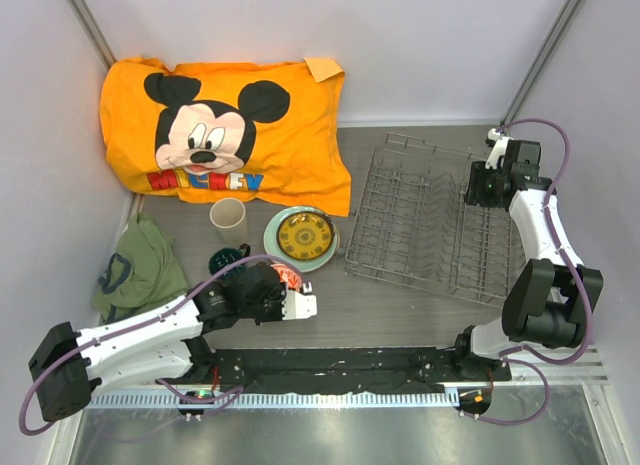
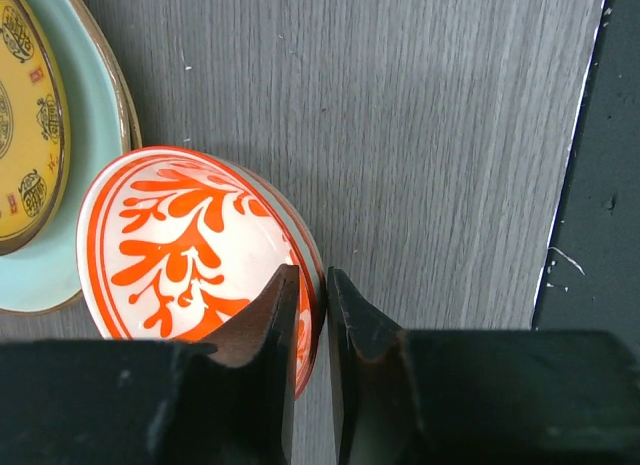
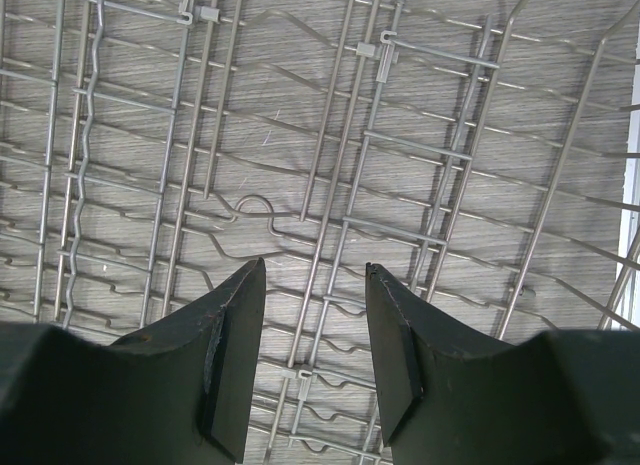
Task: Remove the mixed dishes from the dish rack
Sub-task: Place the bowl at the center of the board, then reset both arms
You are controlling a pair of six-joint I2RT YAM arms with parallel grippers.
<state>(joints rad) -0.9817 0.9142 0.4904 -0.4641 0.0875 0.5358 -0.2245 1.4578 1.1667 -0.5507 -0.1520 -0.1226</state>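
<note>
The small red-orange patterned bowl [image 2: 180, 245] sits on the table next to the pale-green plate with a yellow-brown plate on it. My left gripper [image 2: 312, 275] is shut on the bowl's rim, one finger inside and one outside. In the top view the bowl [image 1: 287, 275] lies under the left gripper [image 1: 283, 285], with the plates [image 1: 301, 237], the beige cup [image 1: 228, 219] and the dark teal mug [image 1: 226, 258] close by. The grey wire dish rack [image 1: 430, 220] shows no dishes. My right gripper [image 3: 313, 268] is open and empty above the rack's wires [image 3: 415, 145]. The cream floral plate is out of view.
An orange Mickey Mouse pillow [image 1: 225, 130] lies at the back left. A green cloth [image 1: 140, 265] is bunched at the left wall. A black base strip [image 1: 350, 363] runs along the near edge. Walls close in both sides.
</note>
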